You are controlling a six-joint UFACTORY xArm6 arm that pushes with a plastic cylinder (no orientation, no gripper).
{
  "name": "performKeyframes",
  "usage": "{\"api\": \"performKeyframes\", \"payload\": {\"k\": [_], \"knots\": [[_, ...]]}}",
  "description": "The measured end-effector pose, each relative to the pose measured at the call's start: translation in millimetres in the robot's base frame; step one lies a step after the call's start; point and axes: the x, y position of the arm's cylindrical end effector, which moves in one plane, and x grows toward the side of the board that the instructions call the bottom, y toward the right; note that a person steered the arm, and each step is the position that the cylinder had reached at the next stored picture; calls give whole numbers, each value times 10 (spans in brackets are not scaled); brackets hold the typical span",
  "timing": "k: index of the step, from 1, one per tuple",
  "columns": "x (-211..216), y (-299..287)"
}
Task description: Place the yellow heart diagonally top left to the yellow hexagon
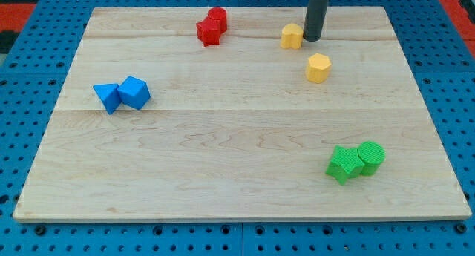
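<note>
The yellow heart (pixel 292 35) lies near the view's top, right of centre. The yellow hexagon (pixel 318 67) sits below it and a little to the right, a short gap apart. My tip (pixel 312 38) stands right beside the heart's right side, touching it or nearly so, and above the hexagon. The dark rod rises from there out of the view's top.
Two red blocks (pixel 211 26) sit together at the view's top centre. A blue triangle (pixel 107 97) and a blue cube (pixel 135 92) touch at the left. A green star (pixel 344 164) and a green cylinder (pixel 371 156) touch at the lower right. The wooden board (pixel 223 137) lies on a blue pegboard.
</note>
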Motion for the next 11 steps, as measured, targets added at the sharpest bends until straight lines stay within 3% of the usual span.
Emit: {"api": "performKeyframes", "payload": {"k": [3,5,7,9,11], "knots": [[-74,-11],[-443,23],[-535,-133],[37,-87],[37,-90]]}}
